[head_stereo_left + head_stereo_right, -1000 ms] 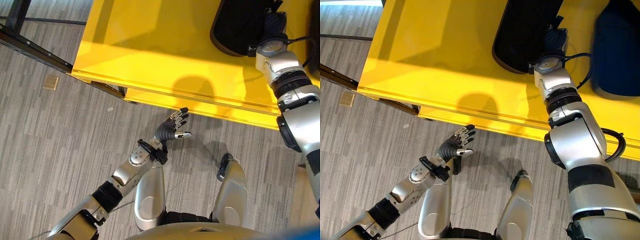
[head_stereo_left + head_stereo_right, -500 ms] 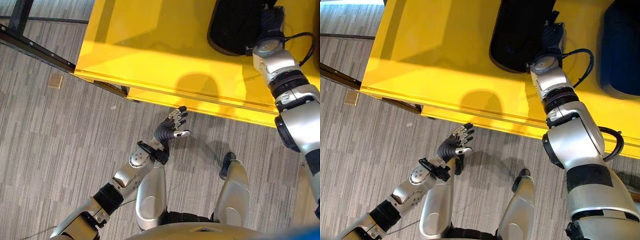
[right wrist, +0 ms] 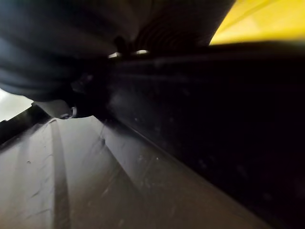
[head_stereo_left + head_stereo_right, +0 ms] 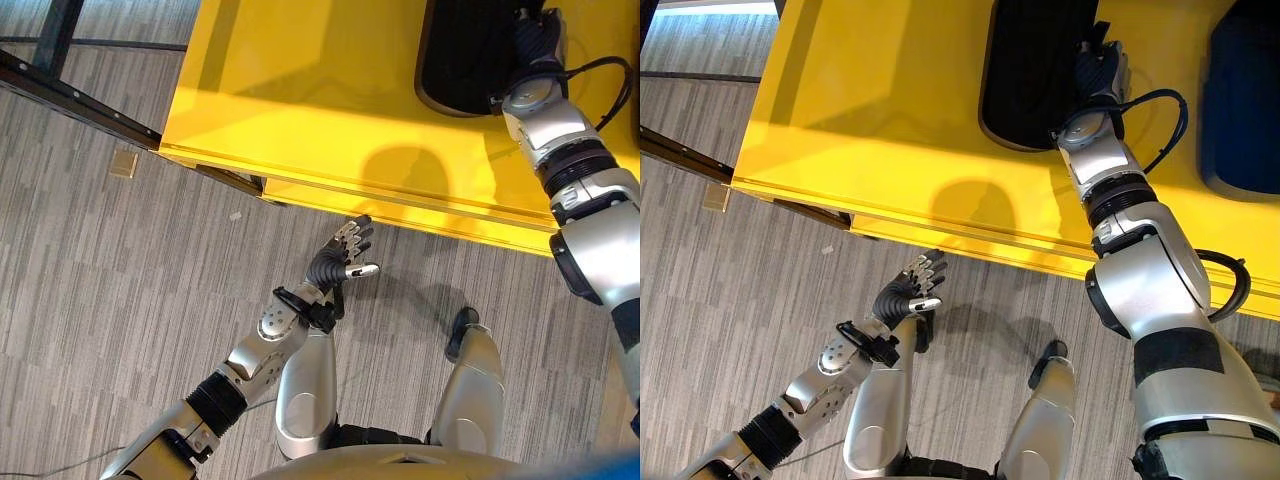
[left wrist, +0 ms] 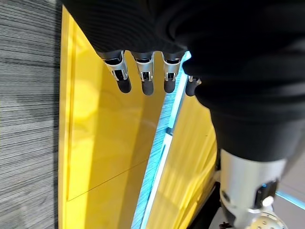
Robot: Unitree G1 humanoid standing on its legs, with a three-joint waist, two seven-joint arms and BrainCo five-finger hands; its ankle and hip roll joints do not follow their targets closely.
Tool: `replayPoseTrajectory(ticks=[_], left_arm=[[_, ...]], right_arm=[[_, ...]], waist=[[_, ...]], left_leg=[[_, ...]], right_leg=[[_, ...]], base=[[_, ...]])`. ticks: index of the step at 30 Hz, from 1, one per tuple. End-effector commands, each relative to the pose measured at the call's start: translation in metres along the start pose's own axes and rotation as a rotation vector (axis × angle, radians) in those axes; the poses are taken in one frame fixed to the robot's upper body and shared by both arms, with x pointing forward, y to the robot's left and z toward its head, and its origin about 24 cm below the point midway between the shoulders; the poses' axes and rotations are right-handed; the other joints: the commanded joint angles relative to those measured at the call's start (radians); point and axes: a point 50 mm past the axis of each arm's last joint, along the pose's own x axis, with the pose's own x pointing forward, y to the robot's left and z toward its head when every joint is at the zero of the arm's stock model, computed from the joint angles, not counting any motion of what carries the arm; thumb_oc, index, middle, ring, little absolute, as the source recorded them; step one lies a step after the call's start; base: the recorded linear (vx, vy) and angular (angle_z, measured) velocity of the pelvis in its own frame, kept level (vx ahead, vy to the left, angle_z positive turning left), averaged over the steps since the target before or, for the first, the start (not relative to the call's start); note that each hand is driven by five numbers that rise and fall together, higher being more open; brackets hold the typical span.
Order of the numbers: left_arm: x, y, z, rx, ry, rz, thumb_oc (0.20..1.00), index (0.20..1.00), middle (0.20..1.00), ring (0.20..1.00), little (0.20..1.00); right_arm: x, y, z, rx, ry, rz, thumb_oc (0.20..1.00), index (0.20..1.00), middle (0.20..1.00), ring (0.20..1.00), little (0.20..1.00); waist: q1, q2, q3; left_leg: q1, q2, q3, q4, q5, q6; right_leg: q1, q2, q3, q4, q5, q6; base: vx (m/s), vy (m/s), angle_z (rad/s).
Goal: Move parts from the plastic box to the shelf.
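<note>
Since a second ago, right hand [image 4: 1098, 62] has moved left along with the black plastic box [image 4: 1030, 70] on the yellow shelf [image 4: 890, 110]. At left, left hand [image 4: 908, 292] hangs relaxed, fingers straight, holding nothing, just beside the shelf edge. Right fingers are at the box's right side; their grasp and the parts cannot be told

Bare yellow tabletop [image 4: 330, 110] beside black box [image 4: 465, 55]

Grey striped carpet floor [image 4: 120, 300], yellow table [image 4: 330, 110], dark metal frame [image 4: 70, 90] at left.
</note>
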Motion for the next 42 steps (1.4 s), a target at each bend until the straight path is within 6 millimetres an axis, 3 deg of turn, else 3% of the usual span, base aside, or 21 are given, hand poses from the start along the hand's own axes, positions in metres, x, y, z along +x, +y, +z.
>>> replayPoseTrajectory(ticks=[1, 7, 25, 34, 42], left_arm=[[0.004, -0.014, 0.012, -0.018, -0.085, -0.071, 1.0, 1.0, 1.0, 1.0, 1.0], [0.003, -0.015, 0.01, -0.013, -0.083, -0.07, 1.0, 1.0, 1.0, 1.0, 1.0], [0.006, -0.017, 0.013, -0.016, -0.1, -0.073, 1.0, 1.0, 1.0, 1.0, 1.0], [0.006, -0.02, 0.01, -0.029, -0.093, -0.071, 1.0, 1.0, 1.0, 1.0, 1.0], [0.006, -0.024, 0.011, -0.034, -0.101, -0.088, 1.0, 1.0, 1.0, 1.0, 1.0]], right_arm=[[-0.01, 0.023, -0.028, -0.108, 0.1, 0.082, 0.2, 0.2, 0.2, 0.2, 0.2], [-0.014, 0.029, -0.046, -0.167, 0.146, 0.127, 0.2, 0.2, 0.2, 0.2, 0.2], [-0.021, 0.034, -0.061, -0.233, 0.192, 0.09, 0.2, 0.2, 0.2, 0.2, 0.2], [-0.019, 0.022, -0.081, -0.269, 0.27, 0.044, 0.2, 0.2, 0.2, 0.2, 0.2], [-0.017, 0.016, -0.077, -0.364, 0.216, 0.002, 0.2, 0.2, 0.2, 0.2, 0.2]], waist=[[0.056, 0.009, 0.02], [0.053, 0.011, 0.02], [0.051, 0.018, 0.02], [0.045, 0.035, 0.02], [0.044, 0.04, 0.02]], left_leg=[[0.048, -0.056, 0.065, -0.043, -0.104, 0.089], [0.055, -0.057, 0.07, -0.052, -0.102, 0.091], [0.062, -0.062, 0.07, -0.082, -0.08, 0.092], [0.068, -0.071, 0.073, -0.088, -0.079, 0.094], [0.067, -0.076, 0.074, -0.101, -0.072, 0.094]], right_leg=[[-0.07, 0.07, -0.117, 0.235, -0.108, -0.099], [-0.063, 0.073, -0.119, 0.231, -0.108, -0.099], [-0.055, 0.083, -0.121, 0.214, -0.104, -0.102], [-0.056, 0.078, -0.12, 0.218, -0.107, -0.105], [-0.059, 0.081, -0.117, 0.214, -0.106, -0.105]], base=[[0.0, 0.0, 0.0], [0.0, -0.002, 0.01], [0.0, 0.0, 0.0], [0.0, 0.0, 0.0], [0.0, 0.0, 0.0]])
